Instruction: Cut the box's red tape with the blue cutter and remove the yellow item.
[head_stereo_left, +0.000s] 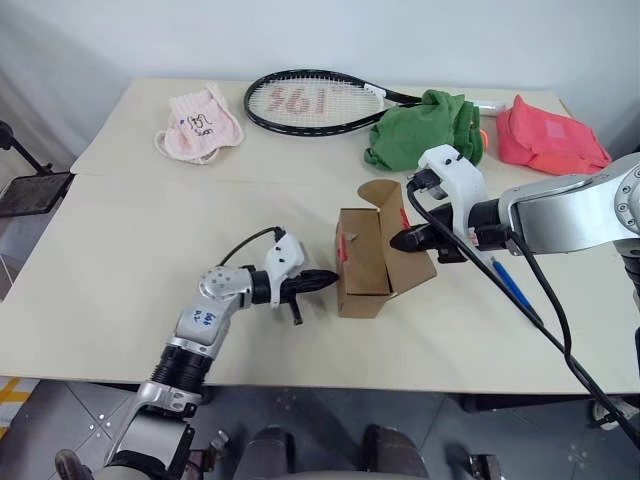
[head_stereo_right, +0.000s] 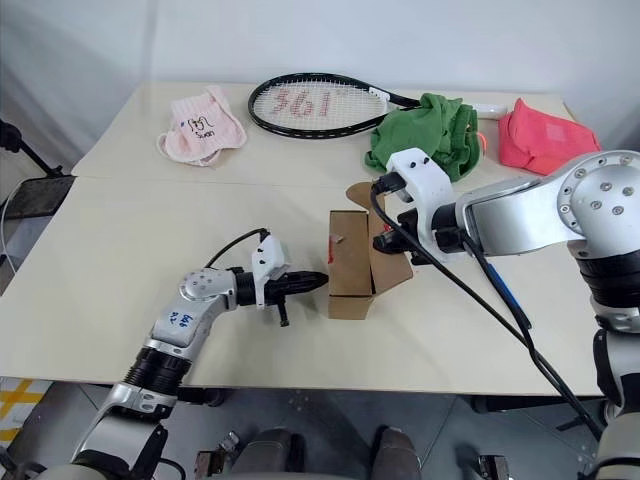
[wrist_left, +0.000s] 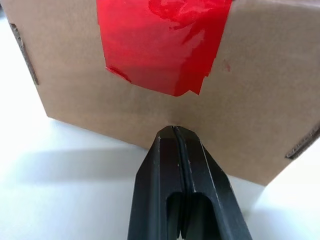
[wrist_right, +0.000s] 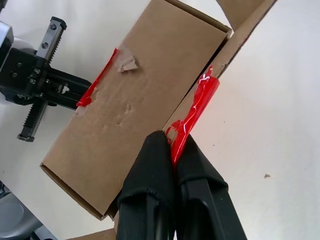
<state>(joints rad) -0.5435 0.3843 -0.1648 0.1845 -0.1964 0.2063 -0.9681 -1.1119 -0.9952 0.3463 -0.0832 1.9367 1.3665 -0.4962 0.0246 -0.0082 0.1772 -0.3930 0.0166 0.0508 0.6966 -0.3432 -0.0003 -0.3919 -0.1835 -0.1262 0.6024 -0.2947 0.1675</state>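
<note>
Box: small brown corrugated cardboard box near the middle of the table, flaps open toward the right arm, top skin scuffed and torn.
Tape: glossy, crinkled red tape with a ragged lower edge on the box's left side wall; another strip clings to a flap edge.
Left gripper: left gripper, fingers pressed together, tip touching the taped side wall, nothing between them.
Right gripper: right gripper, fingers clamped on the red strip at the flap edge.
Cutter: slim dark-blue pen-like cutter lying on the table under the right arm, apart from the box.
Table: smooth cream tabletop.
Far edge: black tennis racket, pale pink cloth, crumpled green cloth, coral-pink pouch.
Room: plain white backdrop.
</note>
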